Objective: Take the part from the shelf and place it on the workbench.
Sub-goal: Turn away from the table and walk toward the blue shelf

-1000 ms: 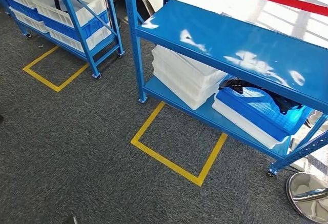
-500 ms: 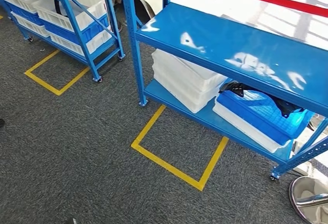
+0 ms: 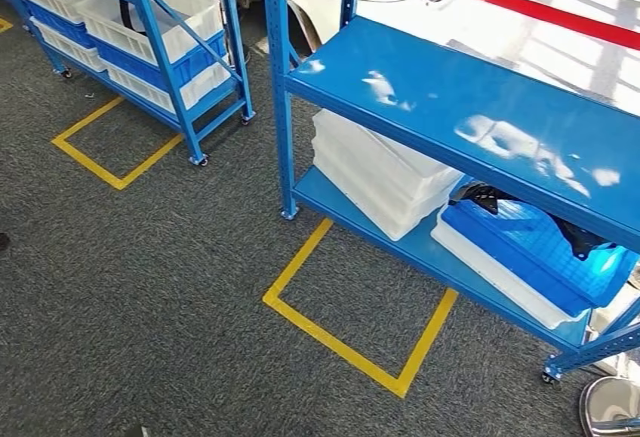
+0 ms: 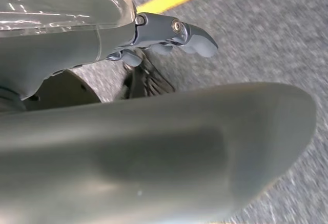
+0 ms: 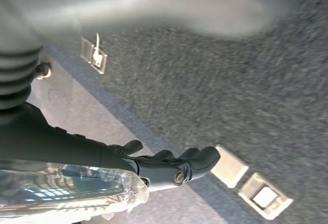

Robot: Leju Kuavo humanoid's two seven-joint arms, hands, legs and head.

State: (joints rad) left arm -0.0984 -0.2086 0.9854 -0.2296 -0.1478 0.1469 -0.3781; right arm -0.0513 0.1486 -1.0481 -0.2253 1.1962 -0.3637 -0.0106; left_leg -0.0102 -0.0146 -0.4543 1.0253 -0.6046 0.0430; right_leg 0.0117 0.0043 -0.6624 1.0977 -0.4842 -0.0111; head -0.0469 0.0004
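While hanging low, the left hand (image 4: 170,34) and right hand (image 5: 174,167) are lying slack and empty, fingers outstretched. Well ahead of them the black part (image 3: 483,197) is resting on a blue crate (image 3: 528,247), where the overhanging shelf deck (image 3: 468,107) is likely threatening to knock a reaching hand.

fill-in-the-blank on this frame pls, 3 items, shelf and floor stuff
1. The near rack is painted ____.
2. On its lower shelf, the stack of white trays sits beside a ____ tray.
3. The tape square on the carpet is ____.

Missing words: blue; blue; yellow
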